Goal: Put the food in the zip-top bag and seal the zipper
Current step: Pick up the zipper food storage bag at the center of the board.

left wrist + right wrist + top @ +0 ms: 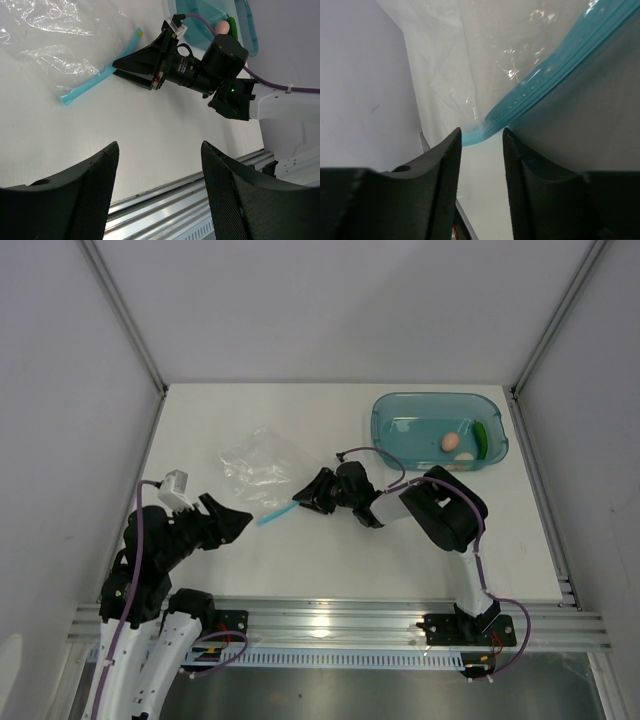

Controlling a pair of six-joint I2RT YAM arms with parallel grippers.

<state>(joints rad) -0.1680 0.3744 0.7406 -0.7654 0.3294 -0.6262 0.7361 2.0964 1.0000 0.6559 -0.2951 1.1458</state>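
the right claw (481,134) fills the bottom of the view, its two dark fingers (442,170) standing a narrow gap apart. the light blue zipper (545,70) runs on a slant from the upper right down to that gap, and its end lies just at the fingertips, not pinched. above the strip spreads the clear, crinkly zip-top bag (485,60), lying on the white tabletop (485,200). a plain grey wall (360,75) stands at the left

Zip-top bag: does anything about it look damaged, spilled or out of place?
Nothing looks spilled or torn. The zip-top bag lies crumpled and empty mid-table, its zipper running askew toward the right tool; the food sits in the teal tub.
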